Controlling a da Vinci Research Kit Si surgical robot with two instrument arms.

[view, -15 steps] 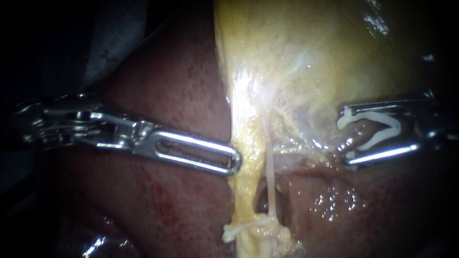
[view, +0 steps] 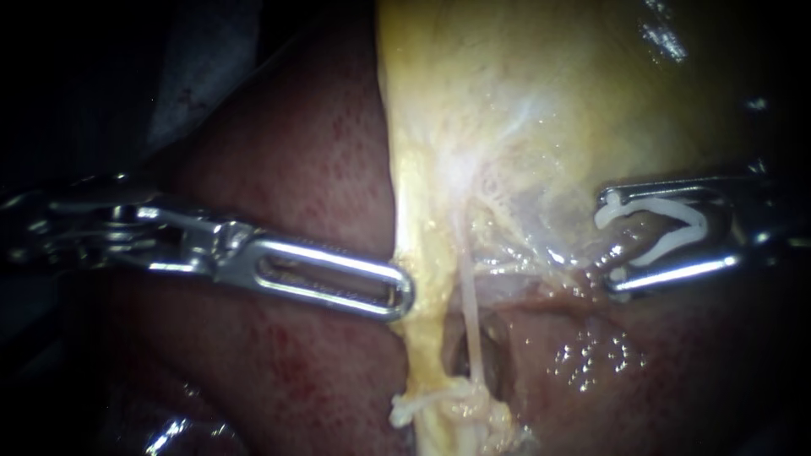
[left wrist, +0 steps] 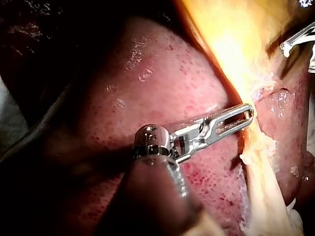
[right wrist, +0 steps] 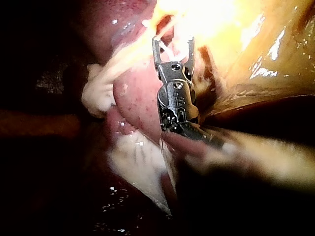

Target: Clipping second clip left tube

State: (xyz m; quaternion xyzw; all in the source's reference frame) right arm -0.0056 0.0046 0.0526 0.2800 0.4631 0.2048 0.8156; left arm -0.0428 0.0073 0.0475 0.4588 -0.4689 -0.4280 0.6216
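My left instrument (view: 404, 295) comes in over the liver (view: 287, 160). Its slotted jaws are shut on the edge of the yellow tissue (view: 422, 253) below the gallbladder (view: 549, 84). The left wrist view shows the same grip, my left instrument (left wrist: 248, 114) at the yellow edge. A thin pale tube (view: 470, 325) runs down to a white lumpy piece (view: 435, 407) across its lower end. To the right, my right instrument (view: 610, 245) holds a white V-shaped clip (view: 667, 245) spread wide, with a brownish strand (view: 632, 239) between its arms. In the right wrist view my right instrument (right wrist: 173, 42) stands spread against bright tissue.
Dark red liver fills the lower left and lower right (view: 591, 371). A dark hollow (view: 460, 355) lies beside the thin tube. Pale fatty tissue (right wrist: 98, 93) bulges beside my right instrument's shaft.
My left instrument has shifted left and slightly down, drawing the yellow tissue edge and the thin tube left with it. The right instrument and its clip have stayed put.
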